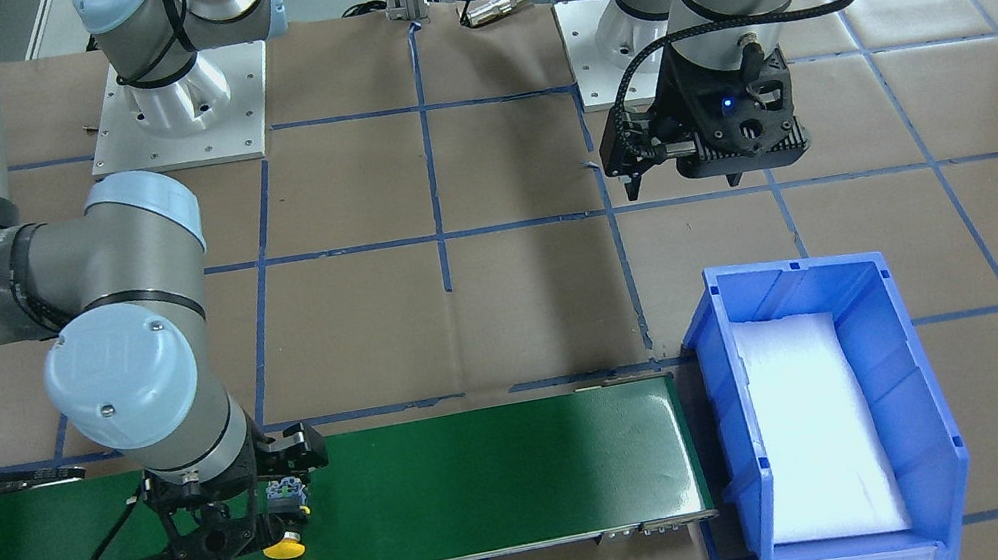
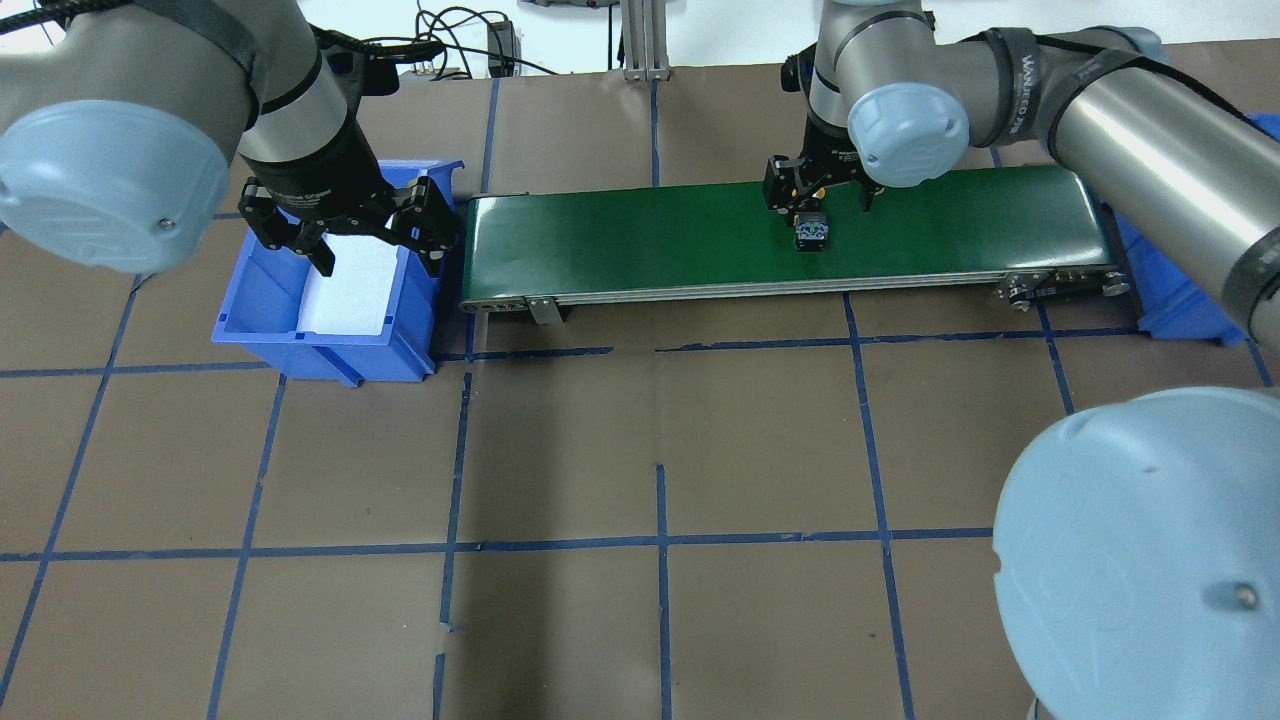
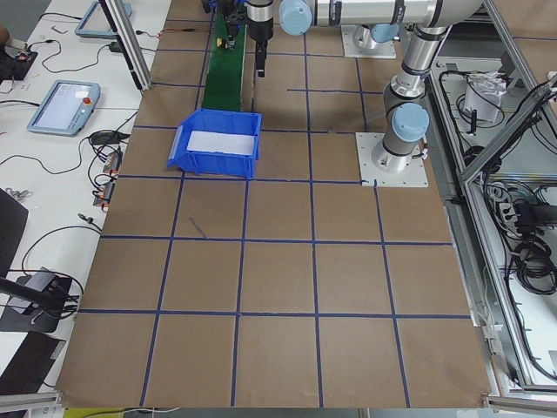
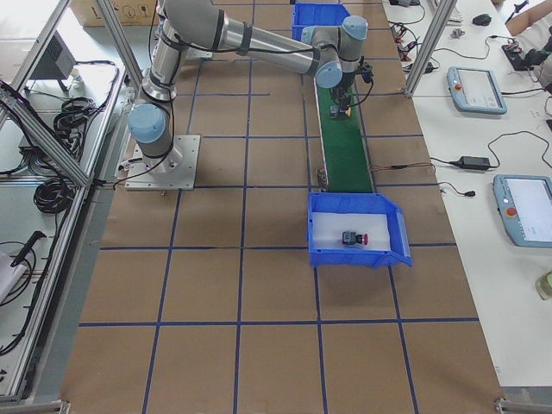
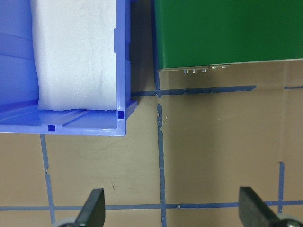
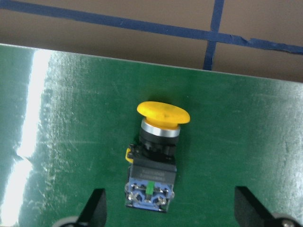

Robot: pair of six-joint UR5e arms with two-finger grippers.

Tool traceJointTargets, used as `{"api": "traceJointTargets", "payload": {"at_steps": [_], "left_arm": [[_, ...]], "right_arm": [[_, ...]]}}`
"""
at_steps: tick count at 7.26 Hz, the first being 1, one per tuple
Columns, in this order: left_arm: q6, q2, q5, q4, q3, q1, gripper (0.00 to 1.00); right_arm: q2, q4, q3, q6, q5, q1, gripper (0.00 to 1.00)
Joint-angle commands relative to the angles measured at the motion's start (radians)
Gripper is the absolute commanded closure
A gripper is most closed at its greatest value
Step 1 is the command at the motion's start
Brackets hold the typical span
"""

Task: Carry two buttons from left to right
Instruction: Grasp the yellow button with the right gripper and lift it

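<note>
Likely light, rigid, slick-capped: pinch yellow button [image 6: 154, 158] near worktop's far edge across its blocky body, with right gripper [image 6: 169, 208] spread wide over it.

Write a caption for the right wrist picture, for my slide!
Open right gripper poised over a yellow button lying on its side on the green belt.

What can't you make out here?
Red button: tiny in the right side view; details unreadable.
Right bin: overhead, the right arm hides most; the front view's edge cuts it.
Yellow button: body print blurred in the right wrist view.
</note>
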Motion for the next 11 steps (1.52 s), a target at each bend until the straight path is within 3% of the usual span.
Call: {"api": "traceJointTargets", "payload": {"at_steps": [1, 3, 4, 5, 6, 8, 10, 11], "left_arm": [[0.000, 0.001, -0.002, 0.000, 0.000, 0.000, 0.00], [0.000, 0.003, 0.000, 0.000, 0.000, 0.000, 0.00], [0.000, 0.003, 0.000, 0.000, 0.000, 0.000, 0.00], [0.000, 0.007, -0.002, -0.004, -0.002, 0.000, 0.00], [0.000, 0.007, -0.002, -0.002, 0.000, 0.000, 0.00], [0.002, 0.007, -0.002, -0.004, 0.000, 0.001, 0.00], [0.002, 0.006, -0.003, -0.001, 0.000, 0.004, 0.00], [0.002, 0.003, -0.003, 0.000, 0.002, 0.001, 0.00]], "right_arm": [[0.032, -0.053, 0.005, 0.065, -0.007, 0.013, 0.10], [0.038, -0.049, 0.015, 0.068, -0.005, -0.025, 0.18], [0.033, -0.050, 0.015, 0.062, -0.005, -0.031, 0.34], [0.033, -0.041, 0.017, 0.062, -0.007, -0.033, 0.56], [0.038, 0.038, -0.006, 0.060, -0.004, -0.033, 0.71], [0.029, 0.062, -0.063, 0.051, -0.019, -0.039, 0.76], [0.032, 0.196, -0.187, 0.029, -0.105, -0.059, 0.76], [0.024, 0.212, -0.222, -0.080, -0.135, -0.121, 0.76]]}}
